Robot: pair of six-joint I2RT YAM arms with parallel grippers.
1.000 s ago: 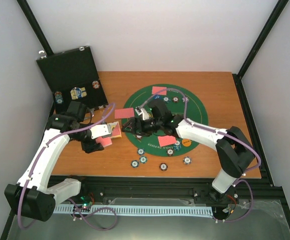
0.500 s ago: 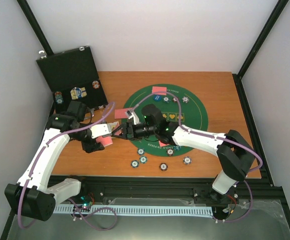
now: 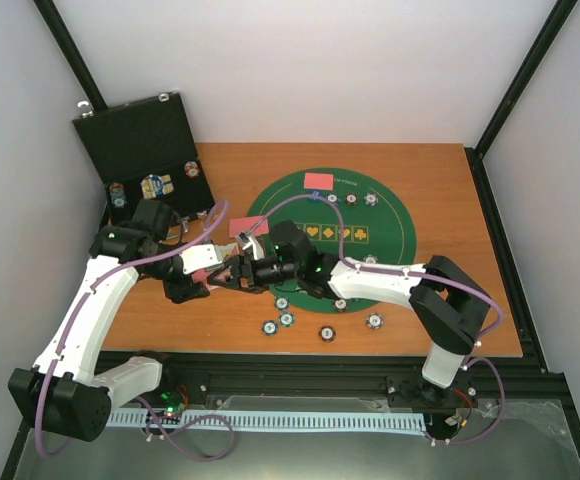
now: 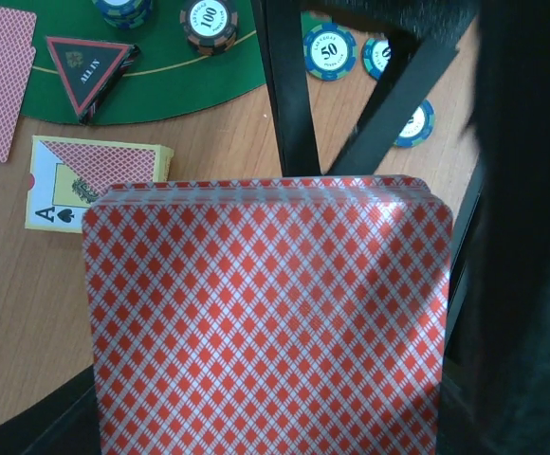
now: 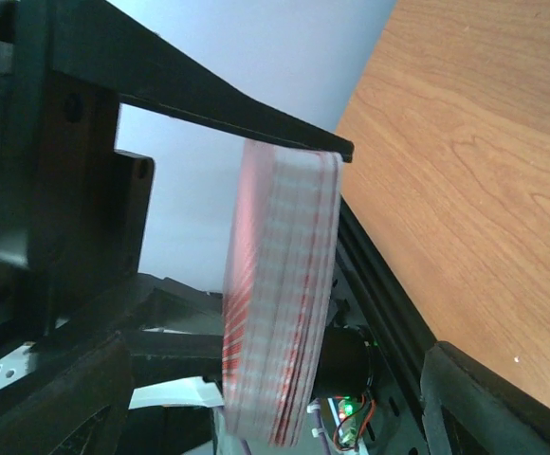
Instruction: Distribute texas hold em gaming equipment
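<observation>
My left gripper [image 3: 208, 264] is shut on a deck of red-backed playing cards [image 3: 201, 275] just left of the green mat [image 3: 390, 215]. The deck fills the lower middle of the left wrist view [image 4: 265, 322] and hides my left fingers there. My right gripper [image 3: 233, 270] is open, and the deck stands edge-on between its fingers [image 5: 503, 398] in the right wrist view [image 5: 280, 303]. Single red cards lie at the mat's far edge [image 3: 318, 181] and left edge [image 3: 242, 227]. Striped chips [image 3: 286, 319] lie in front of the mat. The black triangle marker [image 4: 87, 71] lies on the felt.
The black hinged case [image 3: 140, 150] stands open at the back left with chips in it. A card box showing an ace of spades [image 4: 100, 175] lies on the wood under the deck. More chips [image 4: 329, 49] sit near the mat's edge.
My right gripper has swept left off the mat to the deck held by my left gripper. The left gripper has stayed almost in place with the deck.
</observation>
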